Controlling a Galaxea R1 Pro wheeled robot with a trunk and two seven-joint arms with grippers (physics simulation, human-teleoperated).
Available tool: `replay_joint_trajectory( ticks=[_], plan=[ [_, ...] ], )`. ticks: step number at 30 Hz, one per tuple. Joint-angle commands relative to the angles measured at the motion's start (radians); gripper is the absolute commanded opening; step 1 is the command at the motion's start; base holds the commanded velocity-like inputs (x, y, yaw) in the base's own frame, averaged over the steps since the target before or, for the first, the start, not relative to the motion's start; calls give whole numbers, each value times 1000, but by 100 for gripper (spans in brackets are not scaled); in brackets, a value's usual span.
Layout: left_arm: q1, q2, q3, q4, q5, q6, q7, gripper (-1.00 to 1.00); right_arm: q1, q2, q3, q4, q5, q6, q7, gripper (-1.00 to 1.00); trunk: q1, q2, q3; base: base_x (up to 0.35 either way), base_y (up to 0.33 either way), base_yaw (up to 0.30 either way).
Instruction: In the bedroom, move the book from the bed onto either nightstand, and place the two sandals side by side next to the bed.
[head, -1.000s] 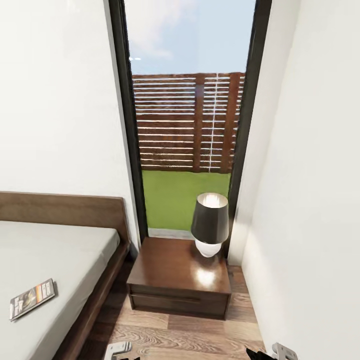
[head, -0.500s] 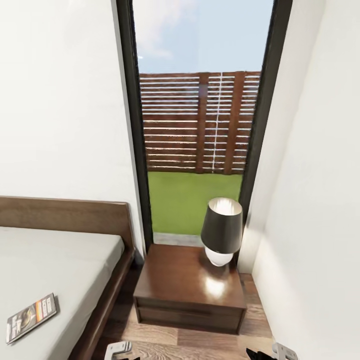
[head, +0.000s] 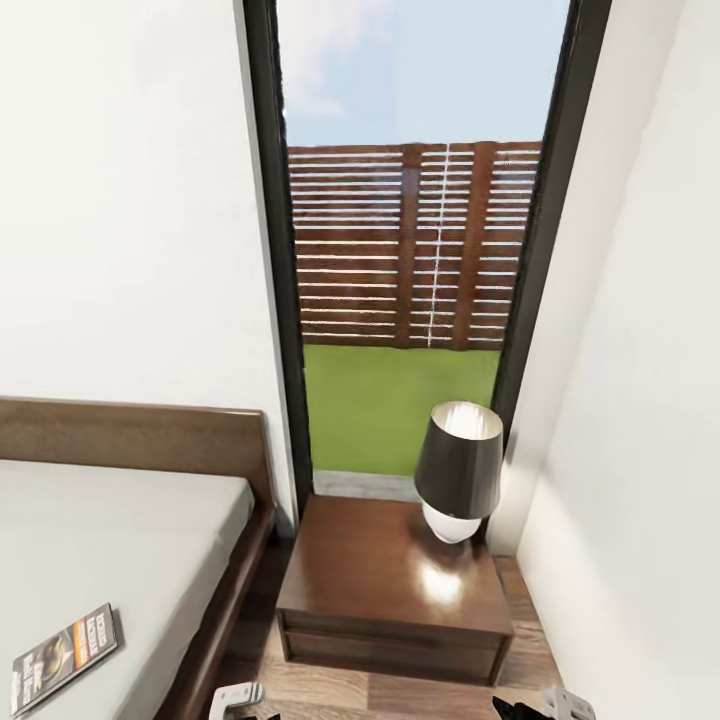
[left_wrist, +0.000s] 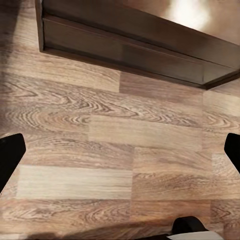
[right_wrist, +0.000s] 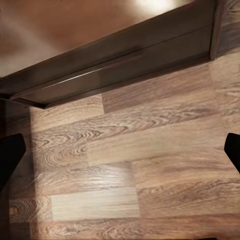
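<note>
The book (head: 65, 655), dark-covered with an orange band, lies flat on the off-white mattress of the bed (head: 130, 540), close to its near side edge. To the right of the bed stands a nightstand (head: 395, 585) with a dark-shaded lamp (head: 460, 470) at its back right corner. Low over the plank floor in front of the nightstand, my left gripper (left_wrist: 120, 152) hangs open and holds nothing. My right gripper (right_wrist: 120, 150) is likewise open and empty above the floor by the drawer front. The sandals are out of view.
A tall black-framed window (head: 420, 250) rises behind the nightstand, showing a slatted fence and grass. A white wall (head: 640, 400) closes in right beside the nightstand. A narrow strip of wooden floor (head: 250, 640) separates bed and nightstand.
The whole picture has shifted: the camera has come closer, so the nightstand and window sit further right and the book lower left. Nothing in the room has moved.
</note>
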Motion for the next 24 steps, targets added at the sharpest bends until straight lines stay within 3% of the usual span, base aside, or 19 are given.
replay_joint_trajectory(
  ticks=[1, 24],
  plan=[
    [-1, 0, 8, 1, -11, -5, -3, 100, -1, 0, 3, 2, -10, -2, 4, 100, 0, -1, -1, 184, 143, 0],
    [-1, 0, 8, 1, -11, -5, -3, 100, -1, 0, 3, 2, -9, -2, 4, 100, 0, -1, -1, 120, 88, 0]
  ],
)
